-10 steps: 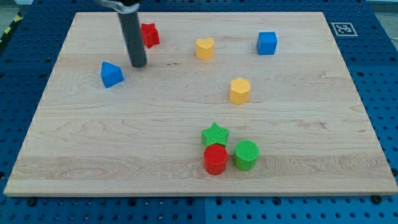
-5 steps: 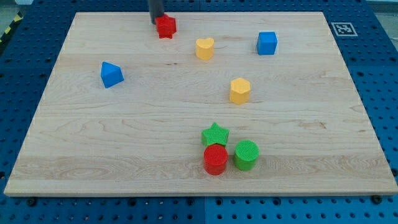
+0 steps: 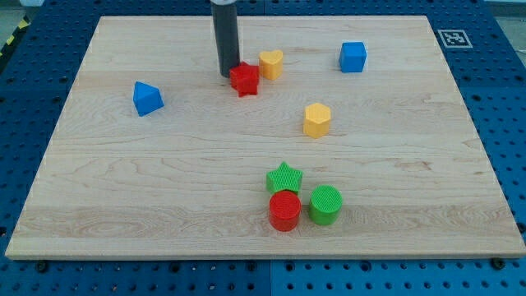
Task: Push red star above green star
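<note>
1 tip [image 3: 228,75] touching red star [image 3: 244,80] from the view's left, driving toward green star [image 3: 284,178]; no fingers fitted, state not applicable.

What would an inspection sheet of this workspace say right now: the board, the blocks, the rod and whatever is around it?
Surface: wooden board on a blue perforated table.
Job's things: red star near the view's top, touching the yellow heart; green star low on the board, well below it.
Clutter: blue cube, blue wedge-like block, yellow hexagon, red cylinder, green cylinder.
Grippers: none; my tip sits against the red star's left side.
Cables: nothing seen.
Surroundings: marker tag at the board's corner.
</note>
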You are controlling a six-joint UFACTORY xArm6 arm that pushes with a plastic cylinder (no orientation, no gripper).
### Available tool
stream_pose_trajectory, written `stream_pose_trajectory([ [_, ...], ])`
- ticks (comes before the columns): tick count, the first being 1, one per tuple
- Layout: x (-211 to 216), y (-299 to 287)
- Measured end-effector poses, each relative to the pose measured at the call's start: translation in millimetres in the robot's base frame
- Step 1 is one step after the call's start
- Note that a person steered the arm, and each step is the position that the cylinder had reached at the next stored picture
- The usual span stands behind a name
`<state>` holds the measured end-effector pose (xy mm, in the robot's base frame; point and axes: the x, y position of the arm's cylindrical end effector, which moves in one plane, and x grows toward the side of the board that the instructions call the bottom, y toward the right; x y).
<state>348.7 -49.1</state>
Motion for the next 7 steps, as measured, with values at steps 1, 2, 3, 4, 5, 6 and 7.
stream_pose_trajectory([
  [1,14,16],
  [2,-2,16],
  [3,-13,18],
  [4,-2,42],
  [5,33,67],
  [6,49,74],
  [7,65,74],
])
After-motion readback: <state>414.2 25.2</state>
